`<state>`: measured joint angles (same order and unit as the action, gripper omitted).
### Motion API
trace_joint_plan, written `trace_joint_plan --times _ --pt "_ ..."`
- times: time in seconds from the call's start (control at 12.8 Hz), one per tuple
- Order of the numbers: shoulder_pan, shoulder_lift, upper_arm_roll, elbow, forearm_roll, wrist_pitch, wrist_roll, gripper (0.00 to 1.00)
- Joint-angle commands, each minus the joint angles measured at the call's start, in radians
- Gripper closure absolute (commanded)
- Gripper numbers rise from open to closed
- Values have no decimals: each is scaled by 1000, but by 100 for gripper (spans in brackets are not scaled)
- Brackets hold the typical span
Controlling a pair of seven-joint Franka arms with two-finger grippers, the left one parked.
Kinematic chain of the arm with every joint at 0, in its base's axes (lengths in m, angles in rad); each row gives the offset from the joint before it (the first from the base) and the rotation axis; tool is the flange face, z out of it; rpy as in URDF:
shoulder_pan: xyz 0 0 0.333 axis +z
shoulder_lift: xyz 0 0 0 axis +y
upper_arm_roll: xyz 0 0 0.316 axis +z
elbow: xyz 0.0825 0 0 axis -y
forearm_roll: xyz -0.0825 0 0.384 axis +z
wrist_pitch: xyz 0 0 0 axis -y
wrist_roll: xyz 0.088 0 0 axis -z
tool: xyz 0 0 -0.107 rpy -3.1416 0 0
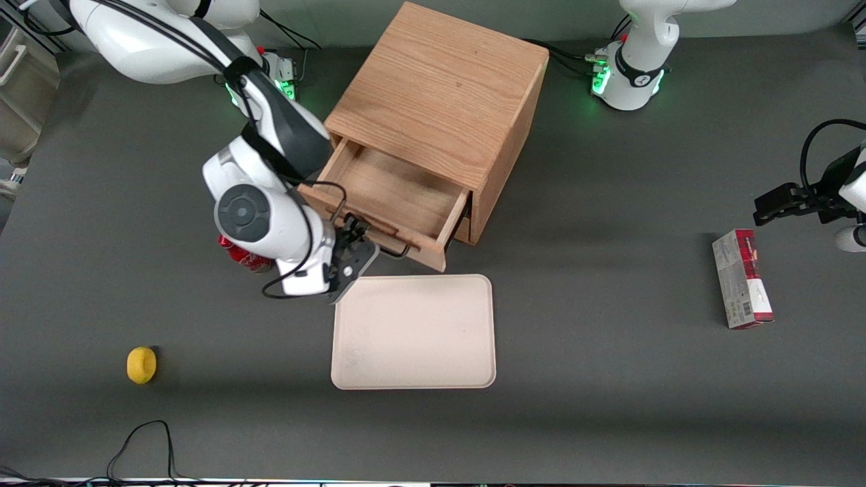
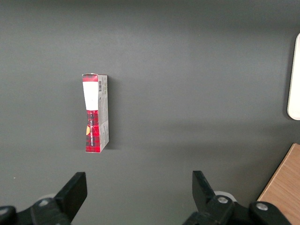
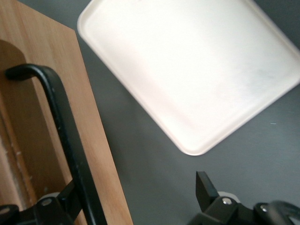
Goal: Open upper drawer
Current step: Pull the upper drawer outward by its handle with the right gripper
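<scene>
The gripper (image 1: 353, 242) sits at the upper drawer (image 1: 389, 203) front, fingers spread around its black handle (image 3: 65, 136). The pulled-out drawer juts toward the cream tray (image 1: 414, 331), leaving only a narrow strip of table (image 1: 575, 379) between them. A red can (image 1: 242, 255) crowds the wrist. The drawer's inside is unobstructed from above.

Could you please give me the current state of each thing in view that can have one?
upper drawer: pulled open, nothing visible inside.
black wire handle: between the gripper's fingers, not clamped.
gripper: open, at the drawer front.
tray: flat on the table, bare.
red and white box: lying flat, closed.
red can: mostly hidden under the arm.
</scene>
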<state>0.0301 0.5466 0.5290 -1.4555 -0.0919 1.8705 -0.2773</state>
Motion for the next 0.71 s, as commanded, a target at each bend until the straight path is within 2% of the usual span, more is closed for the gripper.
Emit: trace_joint_plan --times 0.0,0.31,0.47,0.63 --pt "1 24 -40 70 -11 -17 -36 0" --pt "-4 30 -61 107 -19 -16 -33 0" --pt "-4 24 -122 150 -23 -17 -34 0" --pt "-15 -16 -144 165 -17 -69 -7 0"
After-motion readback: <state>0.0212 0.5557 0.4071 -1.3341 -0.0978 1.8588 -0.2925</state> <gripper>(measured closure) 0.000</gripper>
